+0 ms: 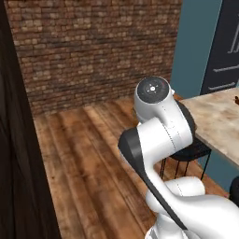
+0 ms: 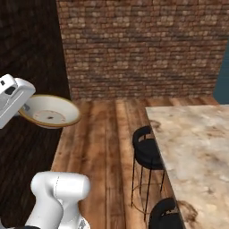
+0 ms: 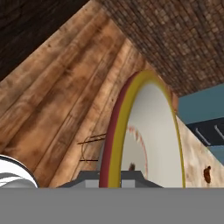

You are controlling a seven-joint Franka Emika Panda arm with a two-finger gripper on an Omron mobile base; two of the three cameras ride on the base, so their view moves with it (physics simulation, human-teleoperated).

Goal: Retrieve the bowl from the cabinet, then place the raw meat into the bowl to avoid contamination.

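My gripper is shut on the near rim of the bowl, a shallow white dish with a darker rim. I hold it in the air at the left, over the wooden floor. In the hand view the bowl stands as a tall oval right at the fingers and shows its white inside. The raw meat, a small reddish-brown chunk, lies on the marble counter top beyond the bowl. It also peeks in at the right edge of the left base view as the raw meat. The cabinet is in view behind the counter.
Two black stools stand against the counter's near side. A brick wall closes the back and a dark wall the left. A plain teal surface and the dark cabinet stand behind the counter. Wooden floor lies between.
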